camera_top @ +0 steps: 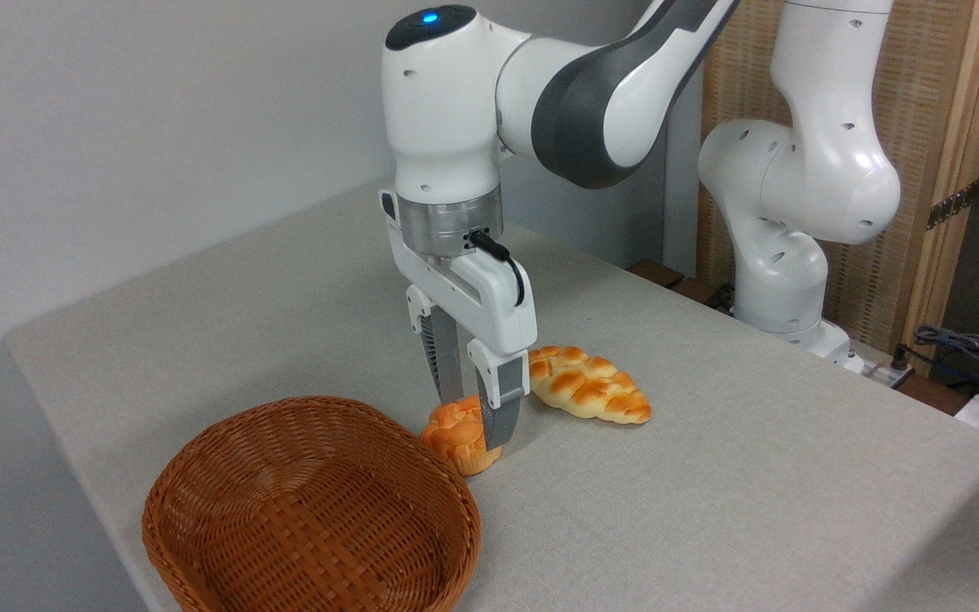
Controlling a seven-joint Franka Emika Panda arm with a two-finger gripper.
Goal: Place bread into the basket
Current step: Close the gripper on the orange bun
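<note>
One step was under way when you stopped: your gripper was open around the bun, which sat on the table just beside the empty basket, with lifting and placing outstanding.

We saw an orange-gold bun with a pale bottom, a red-brown woven basket, a golden braided loaf, a speckled grey table and a white-and-grey arm.
</note>
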